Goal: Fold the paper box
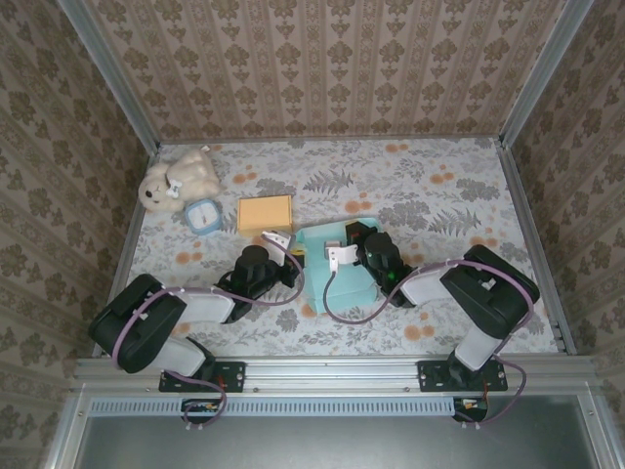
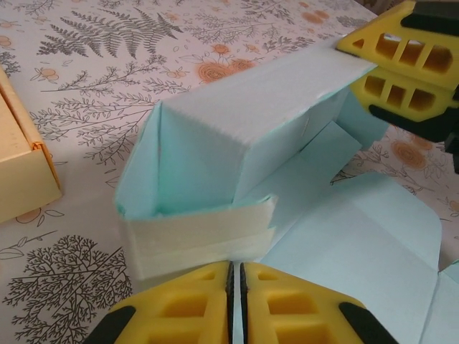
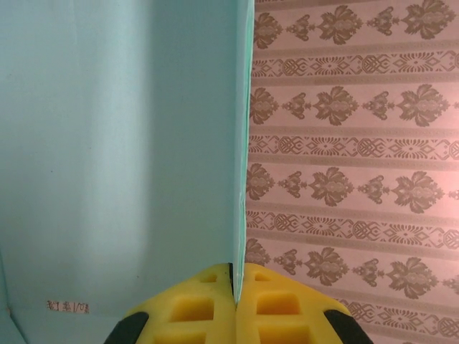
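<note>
**Wall Held Upright While the End Flap Is Addressed**

The light blue paper box [image 1: 337, 278] is found half formed in the middle of the floral surface [image 1: 439, 205]. At its near left end the left hand [image 2: 237, 301] is set before the pale doubled flap, presumably to tuck it. Its fingers are pressed almost together, and whether paper is caught between them cannot be told. The long wall is pinched at its top edge by the right hand [image 3: 235, 301], closed tight, so that it is held upright. Farther left, a flat orange cardboard box [image 1: 265, 212] is seen apart.

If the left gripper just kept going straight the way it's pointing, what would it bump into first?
Most likely the folded pale end wall of the paper box, right ahead of the left gripper.
</note>
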`<state>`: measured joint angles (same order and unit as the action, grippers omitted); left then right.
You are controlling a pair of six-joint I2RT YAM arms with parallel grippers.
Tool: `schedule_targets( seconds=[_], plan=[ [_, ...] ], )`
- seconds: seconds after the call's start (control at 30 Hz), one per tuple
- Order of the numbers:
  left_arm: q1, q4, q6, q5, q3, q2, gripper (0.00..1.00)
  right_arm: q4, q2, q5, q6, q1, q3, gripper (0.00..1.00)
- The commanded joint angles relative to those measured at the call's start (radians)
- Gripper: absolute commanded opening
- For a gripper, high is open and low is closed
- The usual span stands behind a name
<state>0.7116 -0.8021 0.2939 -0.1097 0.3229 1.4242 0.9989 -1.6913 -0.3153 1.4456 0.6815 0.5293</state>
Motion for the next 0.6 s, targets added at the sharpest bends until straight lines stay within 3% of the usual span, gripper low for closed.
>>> schedule_targets(
  seconds=[0.0, 0.43, 0.57],
  plan=[
    [0.001, -0.039, -0.006, -0.016, 0.004, 0.008, 0.13, 0.079, -0.045, -0.035, 0.027, 0.018, -0.02, 0.0],
    [0.041, -0.124, 0.011, -0.034, 0.02, 0.074, 0.02, 0.16, -0.106, -0.055, -0.011, 0.021, -0.033, 0.0],
    [0.048, -0.119, 0.016, -0.033, 0.017, 0.053, 0.03, 0.154, -0.089, -0.053, -0.023, 0.02, -0.043, 0.0]
  ],
)
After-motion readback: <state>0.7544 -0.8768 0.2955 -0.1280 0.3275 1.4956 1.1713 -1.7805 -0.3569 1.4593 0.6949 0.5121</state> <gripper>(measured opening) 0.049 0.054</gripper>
